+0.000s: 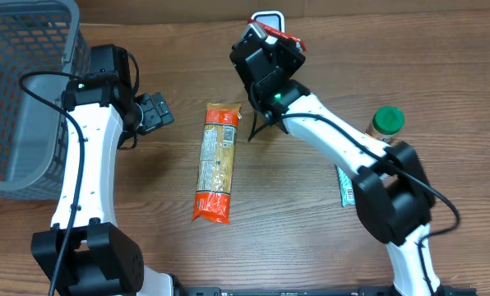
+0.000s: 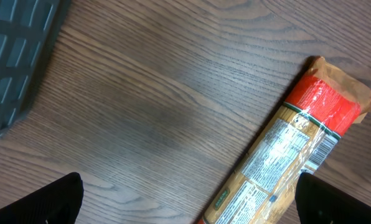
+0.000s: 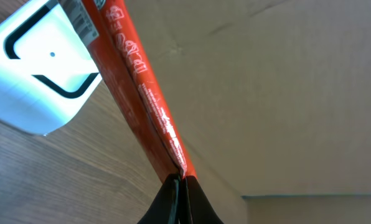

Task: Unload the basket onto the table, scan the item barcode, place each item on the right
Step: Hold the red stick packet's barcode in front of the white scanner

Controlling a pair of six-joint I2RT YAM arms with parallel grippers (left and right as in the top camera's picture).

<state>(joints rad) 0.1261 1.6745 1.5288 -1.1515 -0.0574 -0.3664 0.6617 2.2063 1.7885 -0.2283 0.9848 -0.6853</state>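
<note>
A flat red packet [image 3: 136, 68] is pinched by its edge in my right gripper [image 3: 178, 180], whose jaws are shut on it. The packet is held just above and in front of the white scanner [image 3: 36, 81], and a barcode shows at its far end. From overhead, the right gripper [image 1: 270, 51] holds the red packet [image 1: 279, 35] over the scanner [image 1: 268, 16] at the table's back edge. My left gripper [image 1: 156, 111] is wide open and well above the wood, with nothing between its fingers [image 2: 48, 202].
A long pasta packet [image 1: 216, 162] lies mid-table, its red end in the left wrist view [image 2: 322, 102]. A grey basket [image 1: 23, 90] fills the far left. A green-lidded jar [image 1: 386, 122] and a teal packet [image 1: 345, 185] sit at the right.
</note>
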